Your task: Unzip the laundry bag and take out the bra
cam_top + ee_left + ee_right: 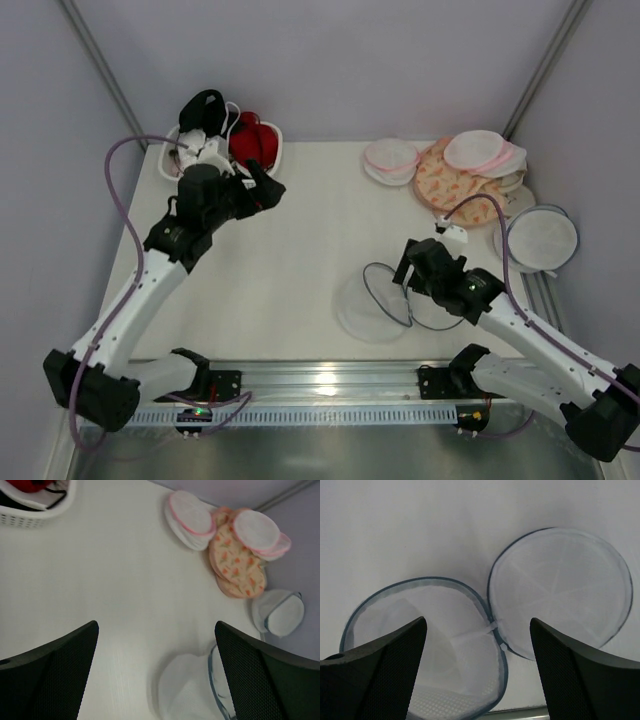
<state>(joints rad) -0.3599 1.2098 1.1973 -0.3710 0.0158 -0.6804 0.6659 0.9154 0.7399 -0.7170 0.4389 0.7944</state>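
Observation:
The laundry bag (378, 306) lies unzipped near the table's front centre, its two white mesh halves with grey-blue rims spread side by side. In the right wrist view both halves (440, 635) look empty. My right gripper (401, 272) is open just above the bag, its fingers (385, 675) straddling the hinge. The black bra (204, 108) is draped over the back of the white basket (170, 160) at the far left. My left gripper (268, 188) is open and empty beside the basket, over bare table (157, 675).
A red bra (255, 142) and white items lie in the basket. Pink-rimmed white rounds (390, 158) and an orange patterned pouch (450, 182) sit at the back right. Another grey-rimmed white pouch (545, 238) lies at the right edge.

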